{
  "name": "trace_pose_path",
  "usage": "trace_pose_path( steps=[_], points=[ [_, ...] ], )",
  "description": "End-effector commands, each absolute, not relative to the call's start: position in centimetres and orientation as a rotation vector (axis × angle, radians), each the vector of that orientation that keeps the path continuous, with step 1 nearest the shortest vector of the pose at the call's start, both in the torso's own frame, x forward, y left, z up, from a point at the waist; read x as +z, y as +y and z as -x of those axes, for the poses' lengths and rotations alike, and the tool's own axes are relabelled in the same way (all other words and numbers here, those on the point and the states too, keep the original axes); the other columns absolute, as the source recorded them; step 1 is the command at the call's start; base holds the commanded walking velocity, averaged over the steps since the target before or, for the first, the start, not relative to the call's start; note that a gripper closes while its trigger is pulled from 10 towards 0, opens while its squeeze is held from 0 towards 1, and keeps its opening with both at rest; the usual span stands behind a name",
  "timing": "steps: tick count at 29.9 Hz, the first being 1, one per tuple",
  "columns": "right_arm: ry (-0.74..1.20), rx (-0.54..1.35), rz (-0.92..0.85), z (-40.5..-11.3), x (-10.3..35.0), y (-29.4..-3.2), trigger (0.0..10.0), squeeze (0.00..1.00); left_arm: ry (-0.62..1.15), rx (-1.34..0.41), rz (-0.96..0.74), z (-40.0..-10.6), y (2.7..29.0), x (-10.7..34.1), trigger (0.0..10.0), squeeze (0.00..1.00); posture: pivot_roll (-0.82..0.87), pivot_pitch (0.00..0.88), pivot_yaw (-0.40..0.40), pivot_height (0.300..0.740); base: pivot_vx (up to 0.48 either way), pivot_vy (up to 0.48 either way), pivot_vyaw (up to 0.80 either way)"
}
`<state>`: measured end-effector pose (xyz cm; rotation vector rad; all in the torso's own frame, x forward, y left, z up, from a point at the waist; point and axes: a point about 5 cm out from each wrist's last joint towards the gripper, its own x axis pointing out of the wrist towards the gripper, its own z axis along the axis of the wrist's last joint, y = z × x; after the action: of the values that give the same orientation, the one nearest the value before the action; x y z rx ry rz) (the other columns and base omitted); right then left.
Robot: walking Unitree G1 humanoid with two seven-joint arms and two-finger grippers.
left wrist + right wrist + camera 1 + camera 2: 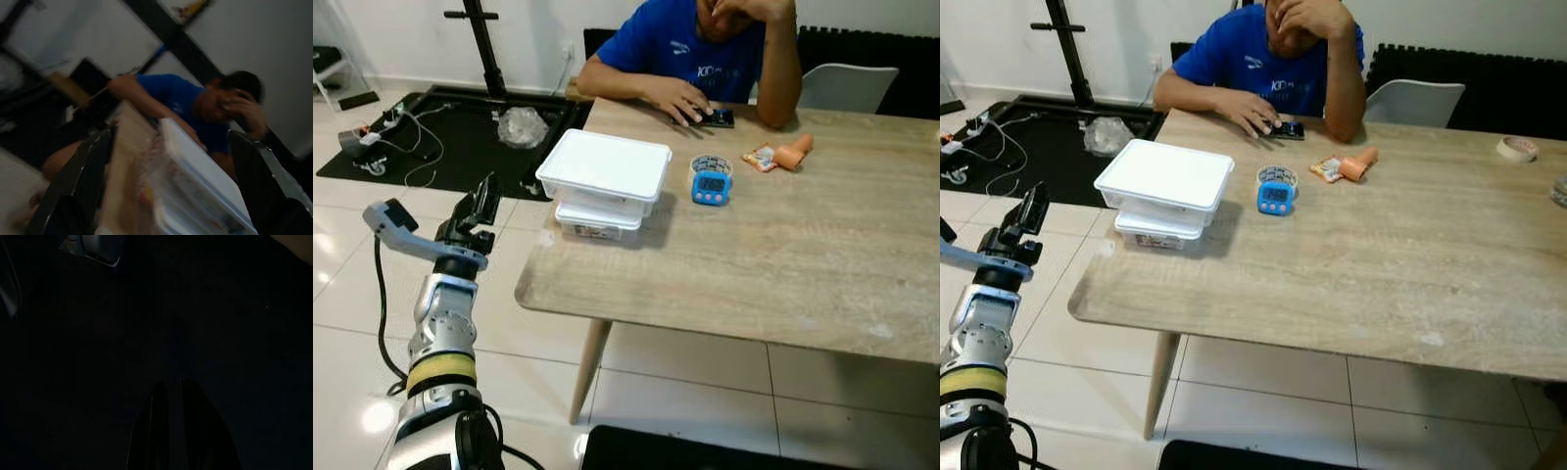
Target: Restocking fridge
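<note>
The left gripper (pixel 481 201) is raised over the pale tiled floor (pixel 342 284) off the table's near-left corner, its two black fingers (pixel 80 171) spread wide and aimed at the stacked containers, with open air between their tips and the table edge. Beyond the fingers lies a black mat (pixel 450 147) with loose white cables (pixel 406 137), a crumpled clear bag (pixel 522 125) and the foot of a black stand (pixel 489 59). Just ahead of the fingertips, on the wooden table (pixel 754 284) near its rounded left corner, sit two white-lidded plastic containers (pixel 605 168), the larger one stacked on the smaller; in the left wrist view they fall between the two fingers but untouched. The lower container bears a label (pixel 595 232) too small to read. Further from the fingers, past the containers, stands a small blue digital timer (pixel 712 186) whose display cannot be read, and near it an orange object beside a small wrapped packet (pixel 781 155). The wide stretch of tabletop toward the robot is bare wood grain. At the far edge a person in a blue shirt (pixel 685 49) leans on the table, one hand (pixel 675 98) by a dark device (pixel 717 118), the other raised to the head; small white lettering on the shirt is illegible. A white chair (pixel 847 86) stands behind the table, and a roll of tape (pixel 1517 149) lies near the far-right corner. The right gripper (pixel 178 431) hangs in deep shade, and I cannot tell how its fingers stand.
</note>
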<state>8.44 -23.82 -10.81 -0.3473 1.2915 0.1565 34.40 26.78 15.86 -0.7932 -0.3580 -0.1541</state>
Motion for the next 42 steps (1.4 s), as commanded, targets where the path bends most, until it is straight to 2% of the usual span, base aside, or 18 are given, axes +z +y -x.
trace_pose_path(
  steps=[1, 7, 8, 17, 24, 27, 41, 42],
  points=[
    [1.313, 0.158, 0.347, -7.7, -11.0, -23.9, 10.0, 0.0, -0.319, -0.13, 0.845, -34.6, 26.6, 15.1, 10.0, 0.0, -0.07, 0.141, -0.004, 0.74, 0.0, 0.0, 0.0],
    [1.328, 0.187, 0.371, -6.7, -11.0, -24.2, 10.0, 0.0, -0.245, -0.171, 0.966, -35.9, 24.9, 15.1, 10.0, 0.0, -0.07, 0.204, -0.017, 0.74, 0.0, 0.0, 0.0],
    [1.339, 0.188, 0.374, -6.2, -11.1, -24.3, 10.0, 0.0, -0.241, -0.19, 0.983, -36.2, 24.6, 15.3, 10.0, 1.0, -0.08, 0.224, -0.017, 0.74, 0.0, 0.0, 0.0],
    [1.379, 0.183, 0.381, -4.0, -11.1, -25.0, 10.0, 0.0, -0.249, -0.274, 1.029, -37.4, 24.0, 17.5, 10.0, 1.0, -0.1, 0.273, -0.012, 0.74, 0.0, 0.0, 0.0],
    [1.36, 0.189, 0.392, -4.4, -11.1, -25.0, 10.0, 0.0, -0.26, -0.333, 1.051, -38.5, 23.4, 19.7, 10.0, 1.0, -0.09, 0.287, -0.008, 0.74, 0.0, 0.0, 0.0],
    [1.324, 0.2, 0.398, -5.6, -11.0, -24.6, 10.0, 0.0, -0.276, -0.398, 1.062, -38.6, 22.9, 20.5, 10.0, 1.0, -0.09, 0.291, -0.006, 0.74, 0.0, 0.0, 0.0],
    [1.327, 0.205, 0.404, -5.5, -11.0, -24.7, 10.0, 0.0, -0.285, -0.451, 1.097, -38.5, 22.9, 20.7, 10.0, 1.0, -0.1, 0.302, -0.006, 0.74, 0.0, 0.0, 0.0],
    [1.33, 0.204, 0.404, -5.4, -11.0, -24.8, 10.0, 0.0, -0.283, -0.459, 1.1, -38.5, 22.9, 20.7, 10.0, 0.0, -0.1, 0.302, -0.005, 0.74, 0.0, 0.0, 0.0]
  ],
)
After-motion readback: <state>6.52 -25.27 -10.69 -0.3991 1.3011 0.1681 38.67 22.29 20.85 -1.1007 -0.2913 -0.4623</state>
